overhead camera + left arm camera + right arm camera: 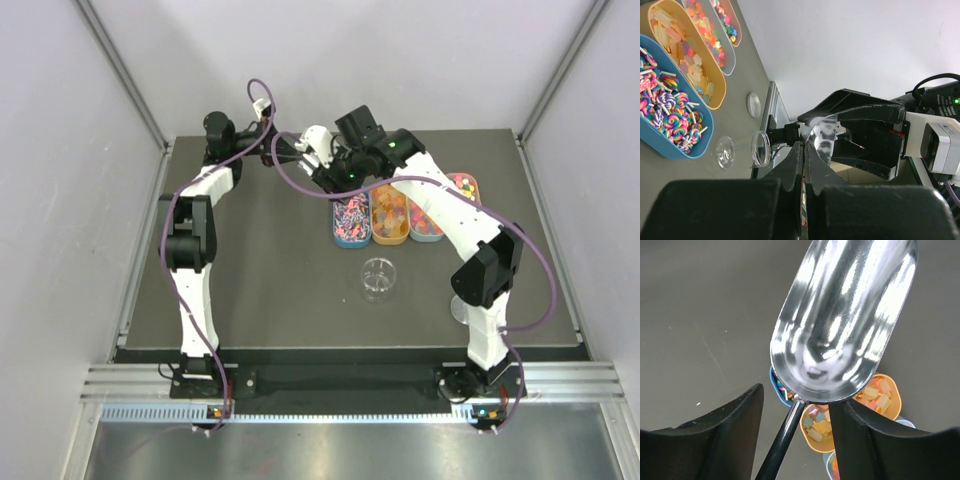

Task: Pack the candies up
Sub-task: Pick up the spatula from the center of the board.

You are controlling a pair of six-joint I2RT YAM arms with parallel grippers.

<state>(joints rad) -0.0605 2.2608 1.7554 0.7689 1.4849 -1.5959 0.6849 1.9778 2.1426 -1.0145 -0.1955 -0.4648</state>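
Straddling the scoop handle lengthwise with right claw jaws apart, not yet touching, pinching bowl tip in closed left claw, locating candies just beyond, nearer right claw

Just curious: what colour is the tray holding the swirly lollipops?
Blue tray; left wrist view.

White arms with black joints, looping purple cables, black hands

No text is legible. Small white print stands on the black module beside a green light, too blurred to read.
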